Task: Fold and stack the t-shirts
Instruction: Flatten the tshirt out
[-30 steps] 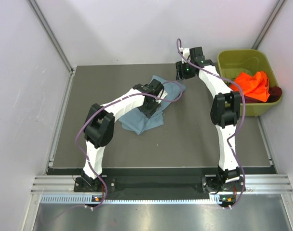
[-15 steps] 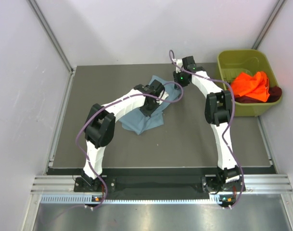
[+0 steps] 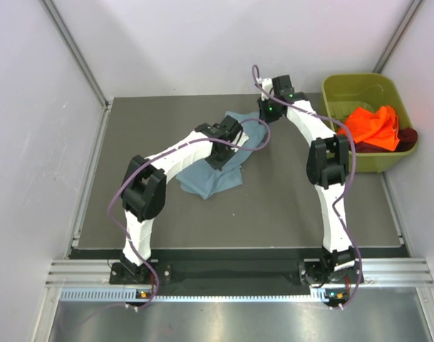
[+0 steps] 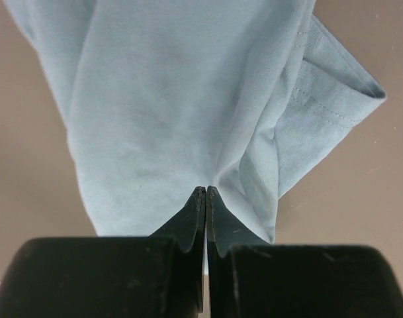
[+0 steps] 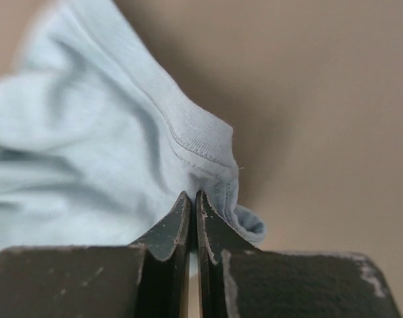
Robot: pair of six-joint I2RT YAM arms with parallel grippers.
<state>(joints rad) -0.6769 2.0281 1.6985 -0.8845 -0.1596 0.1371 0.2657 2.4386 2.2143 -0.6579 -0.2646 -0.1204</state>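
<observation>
The blue-grey t-shirt [image 3: 211,178] lies crumpled on the dark table, left of centre. My left gripper [image 3: 217,158] is shut on nothing, the tips [image 4: 206,191] pinched together just above the fabric. At the shirt's far right corner, my right gripper [image 3: 264,114] is shut on a ribbed, stitched edge [image 5: 201,142], its tips [image 5: 193,196] closed on the cloth. The orange t-shirt [image 3: 373,122] sits bunched in the bin. The maroon t-shirt [image 3: 407,138] shows beneath it at the bin's right side.
An olive-green plastic bin [image 3: 355,84] stands at the table's far right corner. White walls enclose the table [image 3: 274,206] on three sides. A metal rail [image 3: 224,274] runs along the near edge by the arm bases.
Both grippers have closed, but only the right one onto the blue-grey shirt. The right arm moved slightly left and down at the shirt's far corner. The left arm barely moved.
</observation>
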